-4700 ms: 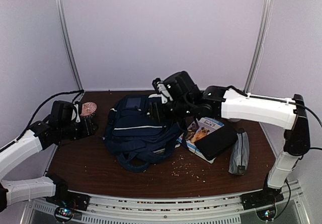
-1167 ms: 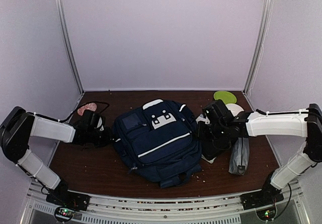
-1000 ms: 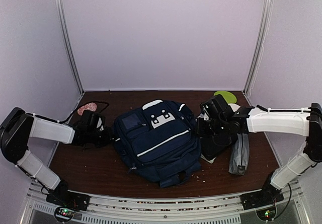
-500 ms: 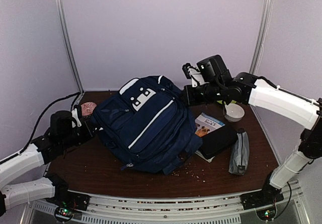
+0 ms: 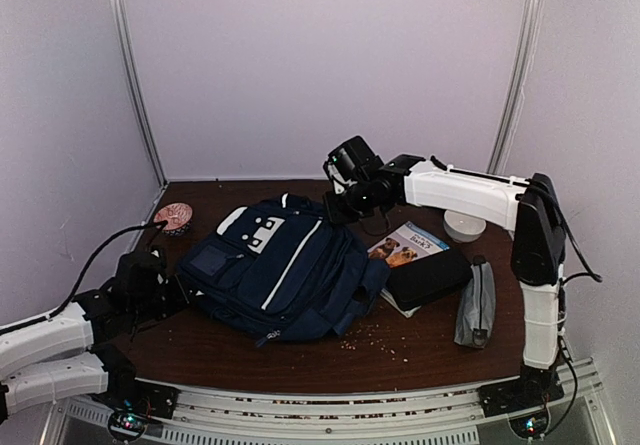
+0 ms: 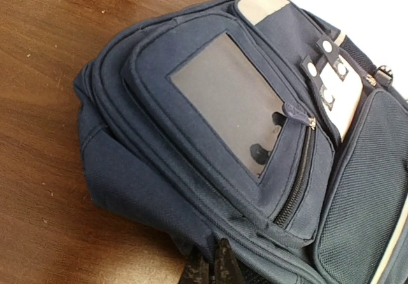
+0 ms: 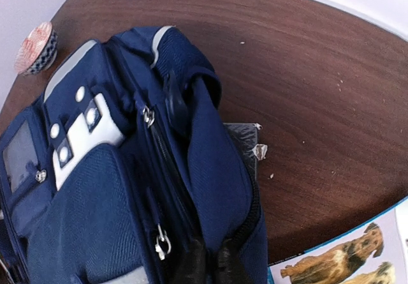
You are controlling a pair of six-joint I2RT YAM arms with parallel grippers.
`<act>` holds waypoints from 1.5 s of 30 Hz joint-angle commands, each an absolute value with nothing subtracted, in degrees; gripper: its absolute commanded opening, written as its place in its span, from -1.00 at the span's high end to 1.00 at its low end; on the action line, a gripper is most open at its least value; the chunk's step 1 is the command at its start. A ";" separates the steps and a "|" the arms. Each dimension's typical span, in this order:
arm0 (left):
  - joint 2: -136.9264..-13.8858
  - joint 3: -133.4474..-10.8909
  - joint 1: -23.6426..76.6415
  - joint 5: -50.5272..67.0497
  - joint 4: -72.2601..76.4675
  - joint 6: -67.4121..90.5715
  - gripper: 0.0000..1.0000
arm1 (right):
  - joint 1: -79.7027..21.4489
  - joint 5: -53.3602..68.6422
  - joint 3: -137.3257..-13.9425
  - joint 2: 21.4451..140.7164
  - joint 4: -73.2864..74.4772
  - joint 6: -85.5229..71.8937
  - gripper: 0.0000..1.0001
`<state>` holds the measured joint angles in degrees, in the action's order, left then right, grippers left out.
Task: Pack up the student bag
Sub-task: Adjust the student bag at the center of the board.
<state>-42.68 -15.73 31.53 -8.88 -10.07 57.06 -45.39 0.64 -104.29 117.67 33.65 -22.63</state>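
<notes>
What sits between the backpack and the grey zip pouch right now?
In the top view, a book with dogs on its cover and a black case lying on it sit between the student bag and the grey pouch.

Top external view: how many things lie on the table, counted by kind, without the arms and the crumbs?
Backpack: 1
Bowls: 2, the patterned bowl and the white bowl
Book: 1
Black case: 1
Grey pouch: 1
Total: 6

surface: dark wood table (image 5: 200, 355) | centre: student bag (image 5: 285, 270) | upper left: patterned bowl (image 5: 174, 216) | right: book (image 5: 405, 247), grey pouch (image 5: 476, 303), white bowl (image 5: 463, 227) | lower centre: scattered crumbs (image 5: 375, 337)
</notes>
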 commanded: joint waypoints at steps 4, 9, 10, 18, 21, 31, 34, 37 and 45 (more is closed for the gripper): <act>-40.39 -17.25 33.05 -10.80 -5.41 55.81 0.43 | -43.95 -2.44 -109.99 118.12 32.34 -24.61 -0.35; -33.79 -21.13 33.06 -12.03 -15.87 53.36 -0.66 | -44.39 -4.16 -106.22 110.47 33.39 -25.96 -0.53; -32.59 -22.43 33.05 -12.31 -18.45 52.70 -0.72 | -44.66 -4.67 -103.85 107.87 32.69 -26.27 -0.53; -33.73 -31.77 34.42 -6.69 -26.19 41.08 -0.76 | -50.74 -3.95 -77.06 89.01 23.82 -30.42 -0.41; -40.90 -36.28 39.05 -7.66 -26.10 35.45 -0.71 | -53.74 -2.79 -67.03 84.70 19.64 -34.98 -0.39; -69.01 -54.99 56.80 -12.47 -27.56 20.58 -0.83 | -56.19 -4.17 -49.13 75.87 10.22 -45.97 -0.40; -77.82 -61.77 59.97 -15.36 -30.62 18.31 -0.84 | -55.79 -5.59 -47.03 74.01 9.58 -46.93 -0.40; -84.06 -65.13 61.74 -15.53 -31.22 17.42 -0.85 | -55.55 -6.04 -45.11 72.12 8.55 -47.73 -0.40; -91.38 -68.82 64.15 -12.44 -30.94 15.88 -0.86 | -55.14 -6.86 -41.68 68.58 8.38 -48.24 -0.41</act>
<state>-90.02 -65.98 63.05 -13.32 -30.70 18.20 -55.55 -4.64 -43.07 70.85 9.52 -47.24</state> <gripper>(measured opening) 0.929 0.703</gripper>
